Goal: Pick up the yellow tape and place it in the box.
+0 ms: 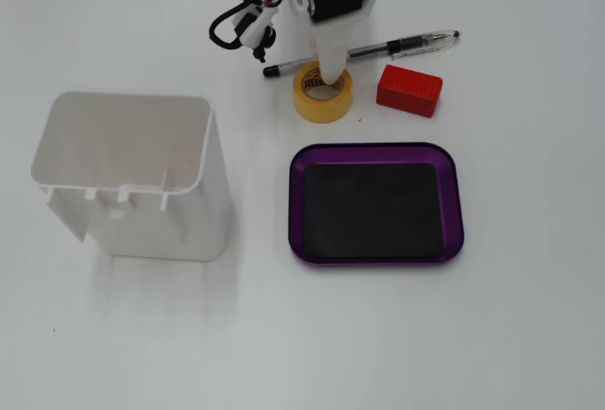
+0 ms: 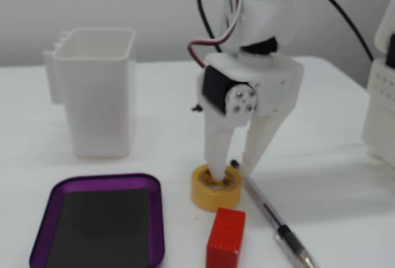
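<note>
**Two cameras, one roll of tape, gripper straddling its wall**

Two fixed views covered a plain white table (image 1: 492,334) that was matte and bare apart from a handful of items. Only the low side camera caught any of the room: a pale grey wall behind the table, and a white perforated housing (image 2: 379,117) at its right edge.

From above, the yellow tape (image 1: 322,106) lay flat near the top middle, with a pen (image 1: 397,46) running diagonally just behind it and a red block (image 1: 409,90) just to its right, apart from it. The box (image 1: 376,152), purple rim and black floor, sat empty just below the tape. A tall white container (image 1: 132,179) stood well apart at the left.

The top-down view mostly showed the arm's motor and wiring, hiding the fingers. The side view filled that in: the gripper (image 2: 231,170) was spread, one finger (image 2: 215,150) reaching down into the roll's core and the other (image 2: 258,144) coming down outside the roll on the pen side. Whether either pad was actually touching the tape couldn't be told, since that view was a bit blurry. The tape was still down on the table, not in the box.
</note>
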Tool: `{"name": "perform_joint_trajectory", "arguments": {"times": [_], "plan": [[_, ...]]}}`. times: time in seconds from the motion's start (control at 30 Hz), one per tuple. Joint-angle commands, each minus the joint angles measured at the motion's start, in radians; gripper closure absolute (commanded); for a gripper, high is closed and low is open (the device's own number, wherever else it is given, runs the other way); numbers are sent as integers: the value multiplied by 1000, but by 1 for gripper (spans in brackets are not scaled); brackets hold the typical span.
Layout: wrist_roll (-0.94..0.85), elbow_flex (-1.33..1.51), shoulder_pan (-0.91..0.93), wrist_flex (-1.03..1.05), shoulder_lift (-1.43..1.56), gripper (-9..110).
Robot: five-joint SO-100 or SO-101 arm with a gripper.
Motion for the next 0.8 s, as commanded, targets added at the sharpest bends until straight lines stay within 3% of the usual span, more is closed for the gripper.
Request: {"name": "perform_joint_trajectory", "arguments": {"times": [0.0,0.37,0.57,0.77], "plan": [[-6,-32,3,-9,5,93],[-3,132,3,-156,5,93],[8,120,0,-144,21,103],[21,20,0,-71,80,102]]}}
